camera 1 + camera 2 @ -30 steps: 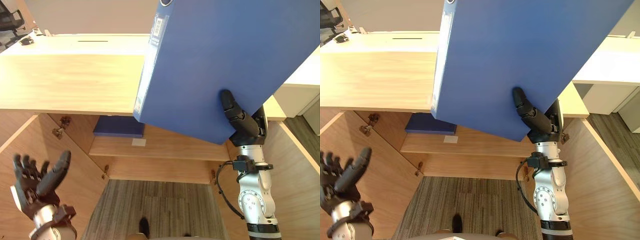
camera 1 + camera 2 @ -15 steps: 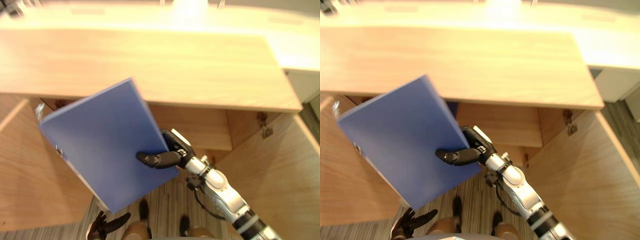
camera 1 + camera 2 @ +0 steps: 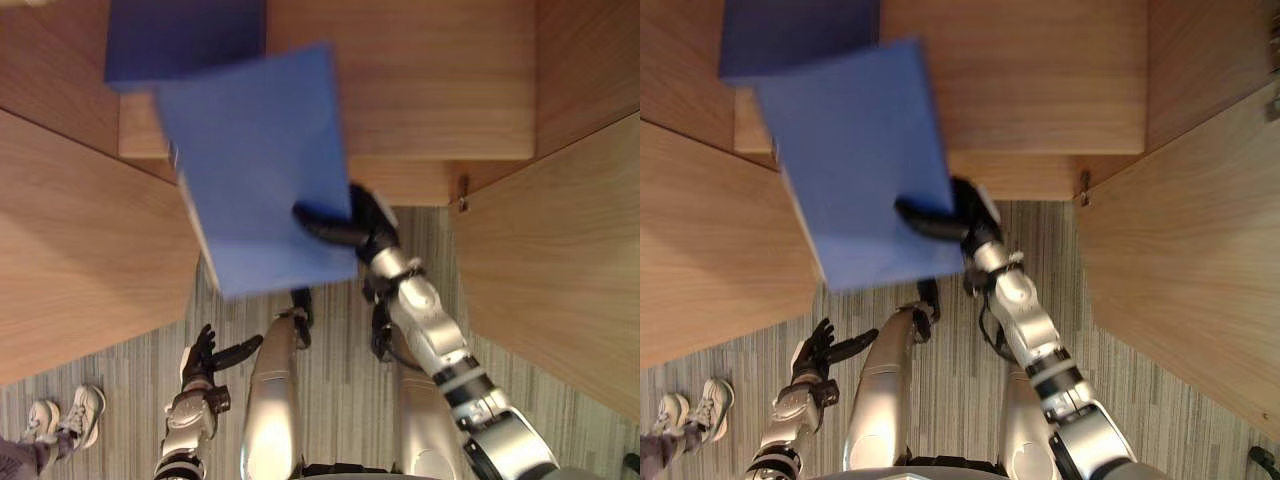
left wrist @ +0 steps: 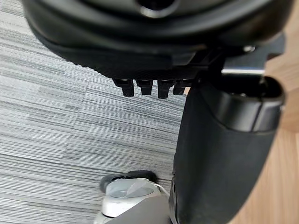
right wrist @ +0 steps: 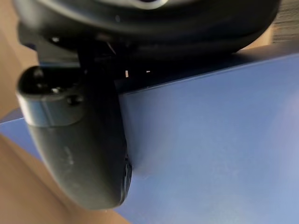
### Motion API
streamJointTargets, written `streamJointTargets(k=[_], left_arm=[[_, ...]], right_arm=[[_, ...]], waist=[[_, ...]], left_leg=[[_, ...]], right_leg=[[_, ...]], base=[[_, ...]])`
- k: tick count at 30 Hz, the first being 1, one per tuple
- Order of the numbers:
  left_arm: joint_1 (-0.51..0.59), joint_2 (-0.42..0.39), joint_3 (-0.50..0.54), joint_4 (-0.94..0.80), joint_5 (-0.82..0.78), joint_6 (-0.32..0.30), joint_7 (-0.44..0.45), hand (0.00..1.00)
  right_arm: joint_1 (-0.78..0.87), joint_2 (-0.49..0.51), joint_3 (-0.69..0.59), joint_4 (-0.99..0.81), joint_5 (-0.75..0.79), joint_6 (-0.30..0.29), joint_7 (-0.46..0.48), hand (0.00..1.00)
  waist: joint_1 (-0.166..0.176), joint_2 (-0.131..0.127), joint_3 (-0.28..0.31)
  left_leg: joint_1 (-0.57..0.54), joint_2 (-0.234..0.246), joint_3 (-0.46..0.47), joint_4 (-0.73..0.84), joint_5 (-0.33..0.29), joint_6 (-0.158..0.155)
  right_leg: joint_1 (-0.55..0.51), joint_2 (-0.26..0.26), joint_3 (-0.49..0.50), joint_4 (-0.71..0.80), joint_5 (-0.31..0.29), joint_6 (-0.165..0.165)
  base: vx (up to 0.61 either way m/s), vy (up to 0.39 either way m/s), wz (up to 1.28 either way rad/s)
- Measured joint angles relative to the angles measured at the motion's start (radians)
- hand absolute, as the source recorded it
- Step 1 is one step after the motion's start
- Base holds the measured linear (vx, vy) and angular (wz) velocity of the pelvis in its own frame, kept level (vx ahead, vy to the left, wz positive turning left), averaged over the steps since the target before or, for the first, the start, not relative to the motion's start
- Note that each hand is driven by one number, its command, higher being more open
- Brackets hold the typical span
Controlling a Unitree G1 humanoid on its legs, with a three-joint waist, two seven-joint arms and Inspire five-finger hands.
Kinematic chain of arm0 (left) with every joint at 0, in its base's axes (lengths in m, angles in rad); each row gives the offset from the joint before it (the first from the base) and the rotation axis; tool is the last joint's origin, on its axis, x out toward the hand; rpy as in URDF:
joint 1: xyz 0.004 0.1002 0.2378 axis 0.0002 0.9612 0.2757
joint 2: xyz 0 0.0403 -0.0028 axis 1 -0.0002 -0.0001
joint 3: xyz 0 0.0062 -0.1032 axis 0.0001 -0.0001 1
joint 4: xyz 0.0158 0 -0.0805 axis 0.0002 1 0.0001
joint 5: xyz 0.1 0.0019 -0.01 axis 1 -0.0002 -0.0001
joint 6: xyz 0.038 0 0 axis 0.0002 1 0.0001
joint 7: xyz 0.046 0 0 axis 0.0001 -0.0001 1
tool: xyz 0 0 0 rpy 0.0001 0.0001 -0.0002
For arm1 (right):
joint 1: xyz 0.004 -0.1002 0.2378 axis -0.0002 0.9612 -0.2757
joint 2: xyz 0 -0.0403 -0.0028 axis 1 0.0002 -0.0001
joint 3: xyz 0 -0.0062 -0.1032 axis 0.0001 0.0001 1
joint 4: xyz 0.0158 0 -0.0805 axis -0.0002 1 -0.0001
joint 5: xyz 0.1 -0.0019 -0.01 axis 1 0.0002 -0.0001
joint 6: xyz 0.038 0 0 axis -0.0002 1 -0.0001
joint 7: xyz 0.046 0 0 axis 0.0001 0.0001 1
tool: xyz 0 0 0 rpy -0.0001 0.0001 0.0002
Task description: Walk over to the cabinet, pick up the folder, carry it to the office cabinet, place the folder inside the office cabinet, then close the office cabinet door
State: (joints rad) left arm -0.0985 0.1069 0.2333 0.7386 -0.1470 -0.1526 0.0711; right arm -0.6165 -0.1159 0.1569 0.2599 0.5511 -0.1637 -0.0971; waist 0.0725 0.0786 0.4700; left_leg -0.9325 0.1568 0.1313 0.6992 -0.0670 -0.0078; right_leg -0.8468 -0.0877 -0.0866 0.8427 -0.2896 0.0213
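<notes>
Blue folder [image 3: 255,150] pinched at its 4 o'clock corner by right hand [image 3: 352,222], thumb across the face, overlapping the cabinet shelf [image 3: 430,80] front edge. Left hand [image 3: 203,355] at 7 o'clock, fingers loosely spread.

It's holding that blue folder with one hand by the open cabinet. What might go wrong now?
The right hand grips the folder at one edge, with the left hand low and apart from it, so the folder might twist or slip. A second folder already lies on the shelf; the held one may bump it. Its edge is near the left door and might catch.
</notes>
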Motion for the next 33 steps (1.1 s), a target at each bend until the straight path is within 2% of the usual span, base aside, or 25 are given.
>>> streamJointTargets(k=[2,5,11,12,15,24,28,33], left_arm=[[-0.016,-0.038,-0.003,-0.040,-0.030,-0.006,0.020,1.00],[-0.021,-0.049,-0.005,-0.077,-0.043,-0.004,0.027,1.00],[-0.067,-0.070,-0.026,-0.124,-0.071,-0.006,0.057,1.00],[-0.077,-0.079,-0.030,-0.133,-0.071,-0.006,0.057,1.00],[-0.100,-0.095,-0.047,-0.151,-0.070,-0.007,0.060,1.00],[-0.105,-0.113,-0.047,-0.146,-0.071,-0.006,0.097,1.00],[-0.105,-0.113,-0.047,-0.146,-0.071,-0.006,0.098,1.00],[-0.105,-0.110,-0.045,-0.145,-0.071,-0.005,0.097,1.00]], right_arm=[[-0.133,0.002,-0.096,0.000,0.101,-0.043,-0.084,0.00],[-0.230,0.008,-0.152,0.008,0.180,-0.079,-0.143,0.00],[-0.376,0.050,-0.250,0.128,0.299,-0.107,-0.225,0.00],[-0.408,0.063,-0.279,0.164,0.335,-0.110,-0.241,1.00],[-0.455,0.086,-0.344,0.227,0.422,-0.121,-0.287,1.00],[-0.531,0.104,-0.429,0.254,0.481,-0.167,-0.343,1.00],[-0.531,0.112,-0.423,0.247,0.479,-0.182,-0.342,1.00],[-0.482,0.087,-0.297,0.200,0.384,-0.157,-0.294,1.00]], waist=[[0.010,0.001,0.004],[0.013,0.001,0.007],[0.022,0.001,0.008],[0.023,0.001,0.008],[0.029,0.001,0.008],[0.036,0.001,0.008],[0.037,0.001,0.008],[0.027,0.000,0.007]], left_leg=[[-0.075,-0.001,-0.014,0.052,-0.010,0.004],[-0.114,0.000,-0.021,0.095,-0.023,0.008],[-0.145,0.001,-0.025,0.129,-0.042,-0.002],[-0.152,0.001,-0.025,0.132,-0.042,-0.003],[-0.174,-0.002,-0.033,0.142,-0.041,0.000],[-0.176,-0.011,-0.042,0.138,-0.038,-0.001],[-0.176,-0.013,-0.042,0.136,-0.037,0.001],[-0.176,-0.012,-0.042,0.136,-0.036,0.002]], right_leg=[[-0.065,-0.007,-0.006,0.049,-0.016,0.001],[-0.097,-0.011,-0.007,0.086,-0.033,0.003],[-0.127,-0.014,-0.007,0.119,-0.049,0.002],[-0.134,-0.015,-0.007,0.123,-0.049,0.002],[-0.152,-0.018,-0.013,0.139,-0.056,0.000],[-0.152,-0.027,-0.026,0.147,-0.066,-0.006],[-0.152,-0.029,-0.026,0.147,-0.067,-0.007],[-0.151,-0.029,-0.026,0.146,-0.067,-0.007]], base=[[-0.01,-0.001,0.09],[0.00,-0.001,0.01],[0.00,-0.005,0.00],[-0.02,-0.045,0.02],[-0.01,-0.046,0.05],[-0.01,-0.036,0.05],[0.00,0.000,0.00],[0.00,0.000,0.00]])
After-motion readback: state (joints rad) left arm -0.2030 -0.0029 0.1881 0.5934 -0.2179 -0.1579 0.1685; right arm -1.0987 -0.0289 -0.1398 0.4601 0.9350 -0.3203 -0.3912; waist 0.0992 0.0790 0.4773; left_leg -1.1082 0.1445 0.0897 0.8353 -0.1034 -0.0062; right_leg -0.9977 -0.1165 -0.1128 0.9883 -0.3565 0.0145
